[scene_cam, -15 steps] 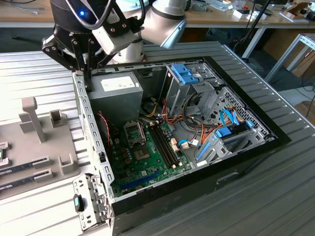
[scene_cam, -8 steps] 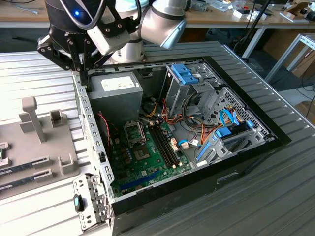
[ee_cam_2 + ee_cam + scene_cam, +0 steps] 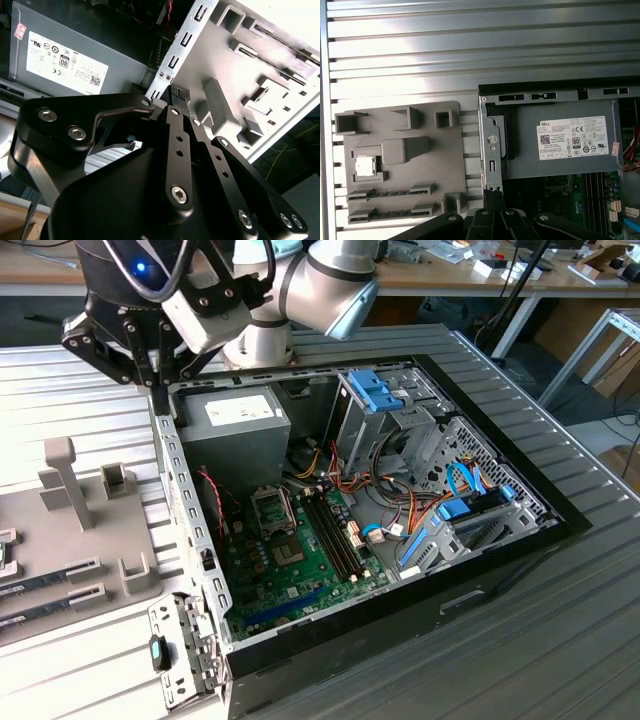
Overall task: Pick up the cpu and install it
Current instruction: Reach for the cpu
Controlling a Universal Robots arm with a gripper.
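The cpu point(image 3: 365, 166), a small silver-grey square, lies in a recess of the grey fixture plate point(image 3: 402, 197) beside the open computer case point(image 3: 205, 570). My gripper point(image 3: 160, 388) hangs over the case's rim on the side facing the fixture, close to the power-supply box point(image 3: 232, 425). It is well apart from the cpu. In both wrist views its fingertips point(image 3: 493, 194) point(image 3: 176, 99) sit together with nothing between them. The empty socket point(image 3: 272, 508) on the green board point(image 3: 300, 565) lies inside the case below the power supply.
The fixture plate point(image 3: 75, 540) carries upright posts and slotted holders with memory sticks point(image 3: 45, 575). Drive cages with blue clips point(image 3: 375, 390) and bundles of cables point(image 3: 400, 510) fill the case's far half. All of it rests on a ribbed metal table point(image 3: 560, 620).
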